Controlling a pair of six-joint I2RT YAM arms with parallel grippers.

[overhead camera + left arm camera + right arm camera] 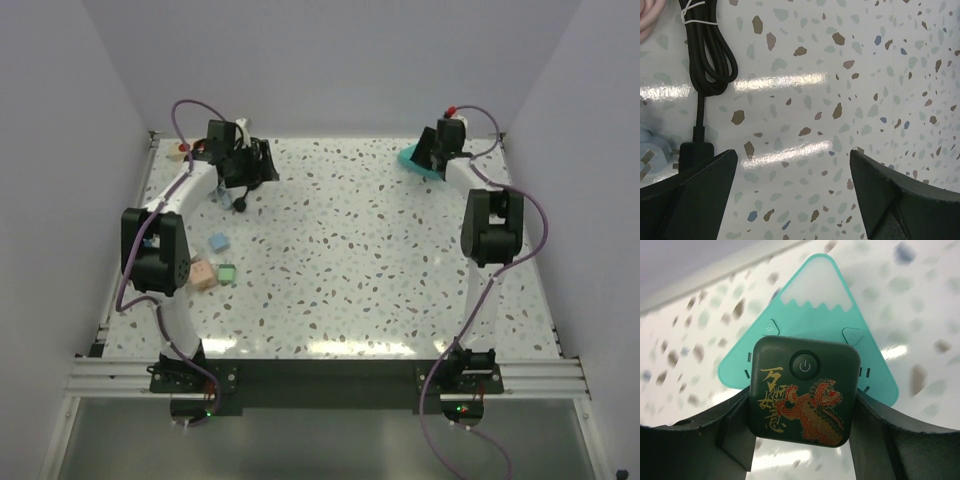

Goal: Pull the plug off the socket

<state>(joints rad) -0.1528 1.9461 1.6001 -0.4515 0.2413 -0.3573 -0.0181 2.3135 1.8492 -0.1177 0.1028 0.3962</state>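
Well, my open left hand (793, 165) has the plug (692, 152) just beside one finger (695, 195), while my right hand (802, 450) grips a dark box (805, 390).

Back-left on the table (360, 260), a bundled cord (707, 50) lies right by the plug (694, 150), which sits just beside one finger of the left gripper (792, 192). Three blocks (203, 275) huddle closer in, beside the left arm (160, 250). Back-right, a square gadget (804, 390) sits between the fingers of the right gripper (802, 407), triangular pad (810, 300) below it.
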